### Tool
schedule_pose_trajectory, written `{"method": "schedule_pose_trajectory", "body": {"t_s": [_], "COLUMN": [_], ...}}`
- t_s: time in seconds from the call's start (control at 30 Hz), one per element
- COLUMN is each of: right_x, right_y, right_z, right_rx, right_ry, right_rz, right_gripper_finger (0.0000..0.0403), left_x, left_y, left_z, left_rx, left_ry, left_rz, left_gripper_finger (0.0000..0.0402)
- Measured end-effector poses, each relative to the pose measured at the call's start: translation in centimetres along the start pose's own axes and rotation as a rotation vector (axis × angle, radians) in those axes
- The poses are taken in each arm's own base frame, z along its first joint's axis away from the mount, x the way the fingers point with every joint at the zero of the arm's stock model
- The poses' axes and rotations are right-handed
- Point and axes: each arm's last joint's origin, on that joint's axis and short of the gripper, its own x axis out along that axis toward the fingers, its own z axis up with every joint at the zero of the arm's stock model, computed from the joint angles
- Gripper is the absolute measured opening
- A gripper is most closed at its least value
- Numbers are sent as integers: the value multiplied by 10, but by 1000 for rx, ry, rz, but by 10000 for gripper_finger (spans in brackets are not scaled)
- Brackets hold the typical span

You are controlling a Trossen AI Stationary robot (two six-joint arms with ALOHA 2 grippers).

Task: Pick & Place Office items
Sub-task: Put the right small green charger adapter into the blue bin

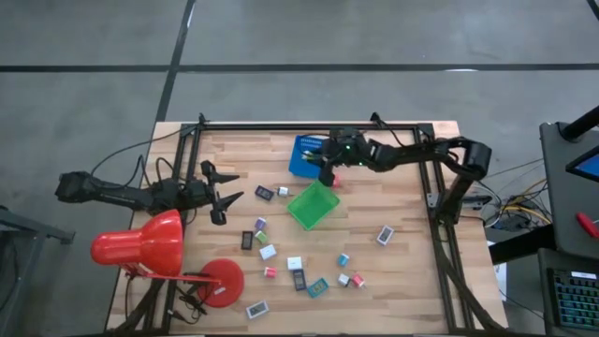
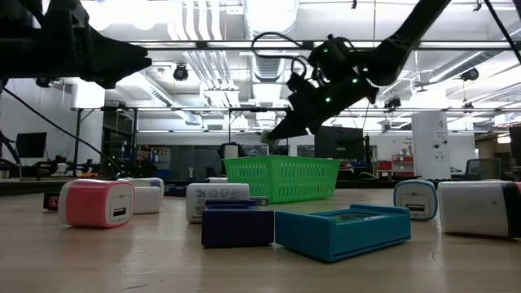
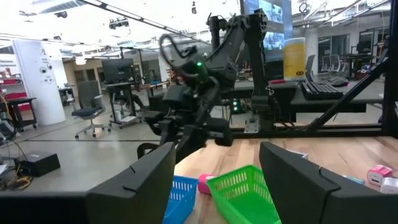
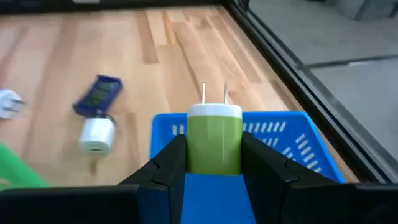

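Note:
My right gripper [image 1: 327, 171] hovers over the blue tray [image 1: 304, 154] at the table's far middle, shut on a green charger plug [image 4: 214, 140] with a white cap and two metal prongs. The green tray [image 1: 314, 204] lies just nearer on the wood. My left gripper [image 1: 227, 187] waits open above the table's left part, touching nothing. Several small office items, such as a white cube [image 1: 268, 251], a teal block [image 1: 318, 286] and a pink cube [image 2: 96, 203], rest flat on the table between and in front of the trays. My right gripper pinches the green charger plug by the two sides of its green body [image 4: 214, 155], one finger on each side. The prongs [image 4: 214, 93] point forward, away from the wrist. The fingers slant down from the table's right. The plug hangs clear above the blue tray [image 4: 280, 143].
A big red desk lamp [image 1: 140, 245] with its round base [image 1: 220, 281] fills the near left corner. A black frame [image 1: 436, 187] runs along the table's far and right edges. A dark blue block [image 4: 98, 94] and a white plug [image 4: 96, 135] lie beside the blue tray.

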Motion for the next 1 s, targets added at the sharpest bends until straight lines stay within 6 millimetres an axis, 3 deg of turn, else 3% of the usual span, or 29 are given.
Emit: {"method": "schedule_pose_trajectory", "body": {"t_s": [0.23,0.47,1.0], "right_x": [15,28,27], "right_y": [-15,-17,-17], "right_z": [-2,-3,-8], "right_rx": [31,28,45], "right_ry": [142,218,298], "right_rz": [-31,-20,-11], "right_gripper_finger": [117,117,117], "left_x": [0,0,0], "left_y": [0,0,0], "left_z": [-1,-1,-2], "left_rx": [3,5,9], "left_ry": [7,13,24], "left_rz": [-2,-3,-6], "left_gripper_finger": [239,239,239]}}
